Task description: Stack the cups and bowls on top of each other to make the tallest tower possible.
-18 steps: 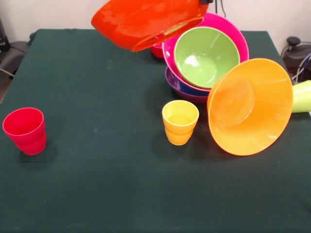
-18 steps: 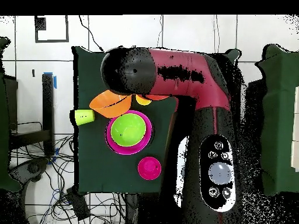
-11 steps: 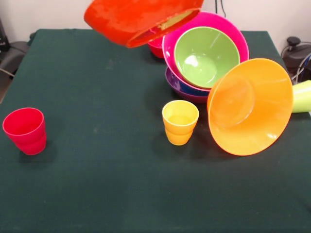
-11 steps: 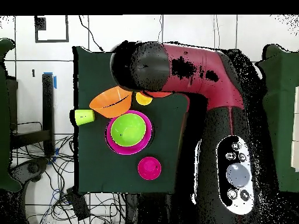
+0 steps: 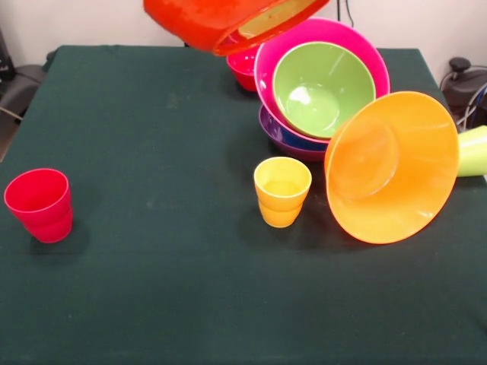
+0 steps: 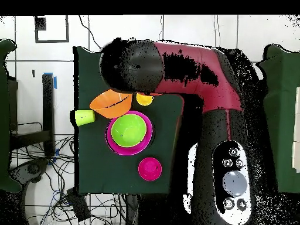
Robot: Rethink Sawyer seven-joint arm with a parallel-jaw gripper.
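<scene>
A red-orange bowl (image 5: 221, 19) hangs tilted in the air at the top edge of the front view, above and left of the tower. My gripper is hidden past that edge and under the arm (image 6: 132, 64) in the overhead view. The tower leans: purple bowl (image 5: 283, 135) lowest, pink bowl (image 5: 354, 46) in it, lime green bowl (image 5: 323, 87) inside that. A light orange bowl (image 5: 392, 167) stands on its rim against the pile. The yellow cup (image 5: 282, 190) stands upright in front. The red cup (image 5: 39, 204) stands far left. A lime green cup (image 5: 473, 150) lies at the right edge.
A small red bowl (image 5: 245, 67) sits behind the tower, under the hanging bowl. The dark green cloth (image 5: 152, 289) covers the table. Cables and a black device (image 5: 460, 76) lie off the table's right side.
The red-orange bowl has risen and now shows only partly at the top edge. The arm has shifted over the table. Cups and tower have not moved.
</scene>
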